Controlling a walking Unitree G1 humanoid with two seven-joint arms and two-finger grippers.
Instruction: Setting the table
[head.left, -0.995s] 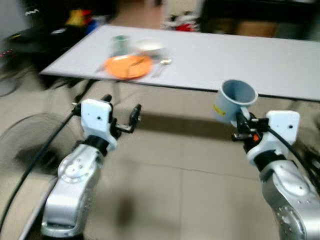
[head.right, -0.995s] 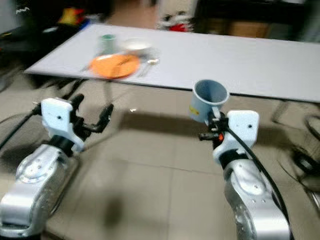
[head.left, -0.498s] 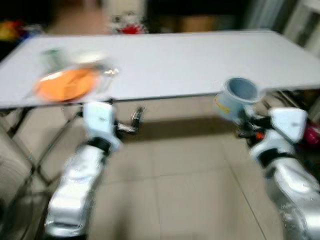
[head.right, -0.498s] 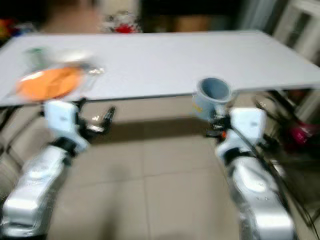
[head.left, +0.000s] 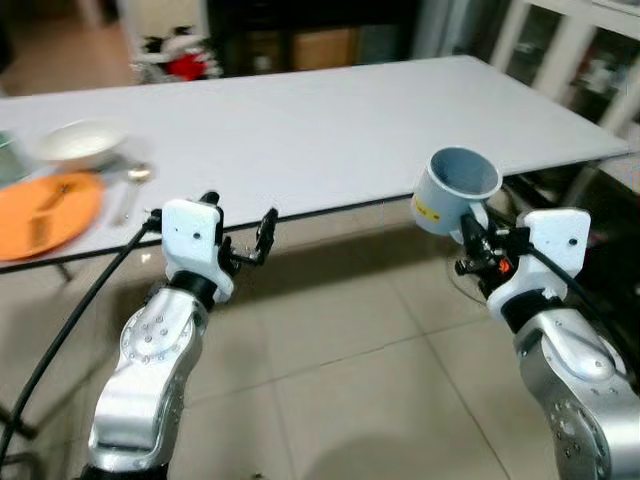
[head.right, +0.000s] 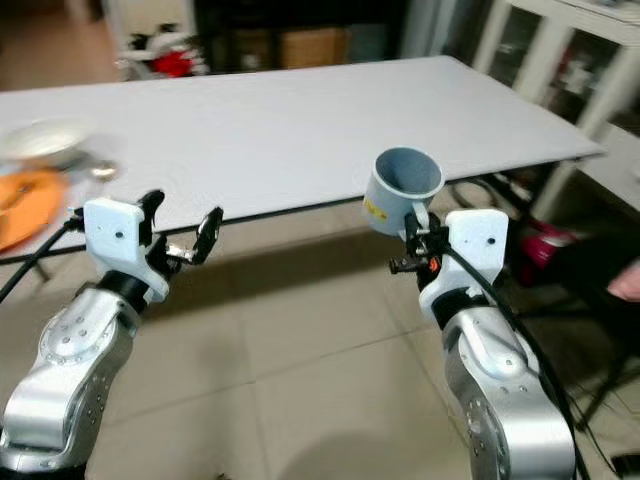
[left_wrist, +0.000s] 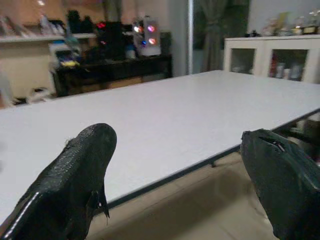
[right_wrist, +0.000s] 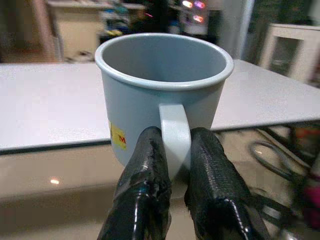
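My right gripper (head.left: 470, 245) is shut on the handle of a light blue mug (head.left: 452, 190) with a yellow label, held upright just in front of the white table's (head.left: 330, 130) near edge. The right wrist view has the mug (right_wrist: 160, 95) close up, its handle pinched between the black fingers (right_wrist: 142, 190). My left gripper (head.left: 240, 225) is open and holds nothing, level with the table's near edge. At the table's left end lie an orange plate (head.left: 40, 213), a white bowl (head.left: 80, 143) and a spoon (head.left: 132, 180).
The tiled floor (head.left: 340, 360) lies between me and the table. A white cabinet (head.left: 560, 50) stands to the right of the table, and a dark shelf with boxes (head.left: 290, 40) is behind it. Cables and a red object (head.right: 545, 245) lie under the table's right end.
The camera has swung right, so the plate and bowl shifted toward the left edge. Both arms keep their pose, the mug still held in the right gripper.
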